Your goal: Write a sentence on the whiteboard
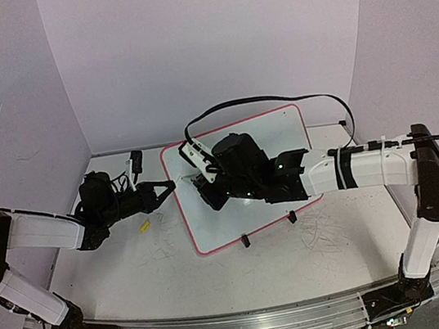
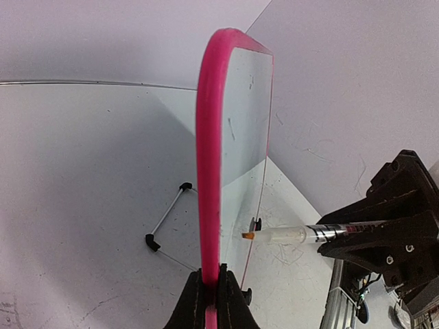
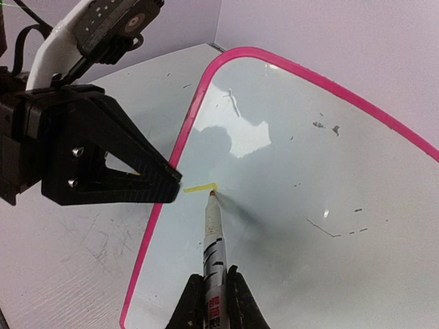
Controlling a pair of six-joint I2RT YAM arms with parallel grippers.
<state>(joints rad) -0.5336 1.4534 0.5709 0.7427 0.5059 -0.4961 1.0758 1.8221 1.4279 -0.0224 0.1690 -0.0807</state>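
The whiteboard [image 1: 281, 134] stands tilted at mid-table, glossy white with a pink rim. My left gripper [image 1: 168, 186] is shut on its left rim; in the left wrist view the rim [image 2: 209, 171] runs straight up from between the fingers [image 2: 211, 291]. My right gripper [image 3: 214, 291] is shut on a marker [image 3: 214, 240], whose orange tip touches the board face [image 3: 309, 171] near the left edge. Of the sentence, only a short yellow stroke [image 3: 197, 187] shows, just left of the tip. The marker [image 2: 295, 235] also shows in the left wrist view.
Two black clip feet [image 1: 245, 241] [image 1: 292, 216] hold the board's lower edge. A small yellow piece [image 1: 143, 225] lies on the table left of the board. A wire stand [image 2: 164, 223] sits behind it. Grey scribbles [image 1: 320, 232] mark the tabletop. A black cable [image 1: 276, 100] arcs over the board.
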